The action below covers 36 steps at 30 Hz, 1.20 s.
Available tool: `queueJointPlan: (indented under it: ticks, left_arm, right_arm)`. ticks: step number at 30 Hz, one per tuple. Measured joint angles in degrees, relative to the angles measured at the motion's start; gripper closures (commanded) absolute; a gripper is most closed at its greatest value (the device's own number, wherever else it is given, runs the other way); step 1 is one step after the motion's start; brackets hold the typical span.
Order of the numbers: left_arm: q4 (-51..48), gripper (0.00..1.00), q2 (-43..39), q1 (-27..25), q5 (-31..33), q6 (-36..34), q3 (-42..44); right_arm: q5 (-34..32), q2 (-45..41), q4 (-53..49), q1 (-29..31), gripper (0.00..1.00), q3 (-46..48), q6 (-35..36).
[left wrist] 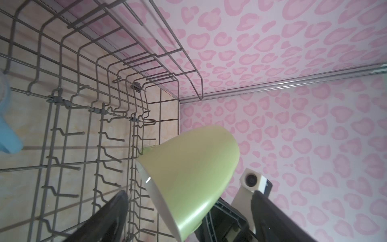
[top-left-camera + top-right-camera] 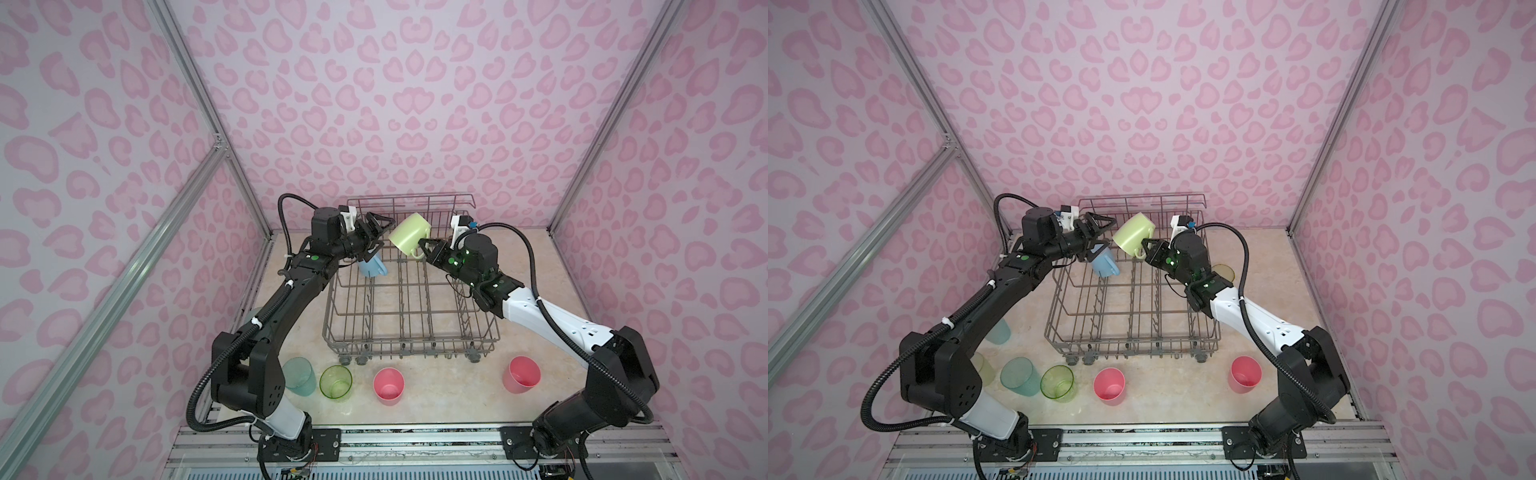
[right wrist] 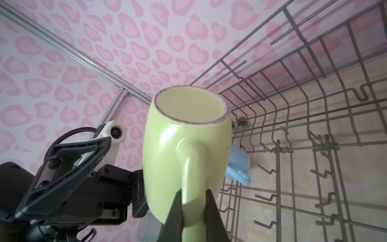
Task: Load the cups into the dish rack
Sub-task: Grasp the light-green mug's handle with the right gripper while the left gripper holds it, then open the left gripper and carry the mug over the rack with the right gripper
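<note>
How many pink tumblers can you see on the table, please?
2. The left pink tumbler stands upright before the dish rack's front middle; the right pink tumbler before its front right corner. More may hide behind the left arm.

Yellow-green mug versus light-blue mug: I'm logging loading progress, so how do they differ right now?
The yellow-green mug hangs tilted in the air over the dish rack; the light-blue mug rests inside it, back left. The right claw pinches the yellow-green mug's handle; the light-blue mug is ungripped, the left claw open above it. Both are handled mugs.
</note>
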<state>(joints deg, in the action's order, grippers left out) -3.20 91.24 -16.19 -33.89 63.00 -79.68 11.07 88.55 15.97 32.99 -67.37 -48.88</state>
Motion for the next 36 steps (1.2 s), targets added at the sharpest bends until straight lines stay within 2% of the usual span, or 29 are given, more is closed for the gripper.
queueJointPlan:
  ticks: [7,18,24,30,36]
  left_arm:
    - [-13.53,0.03,-2.71,0.83,5.29,-11.17,-2.93]
    - [-34.07,0.03,-9.14,5.35,21.27,-30.6,-7.32]
    - [-36.94,0.03,-12.13,9.05,26.4,-36.48,-4.74]
    - [-36.52,0.03,-14.19,9.49,28.52,-39.63,-0.22]
    - [-33.88,0.03,-15.02,9.88,28.24,-41.2,2.84]
  right_arm:
    - [-2.67,-3.74,-2.27,0.35,1.0,1.68,7.39]
    - [-7.45,-7.06,-5.6,5.97,1.0,4.28,24.48]
    - [-8.0,-3.65,-4.22,10.84,1.0,4.37,34.16]
    - [-7.82,1.6,-3.3,13.81,1.0,2.27,40.89]
    - [-7.82,5.44,-0.46,14.32,1.0,1.6,45.27]
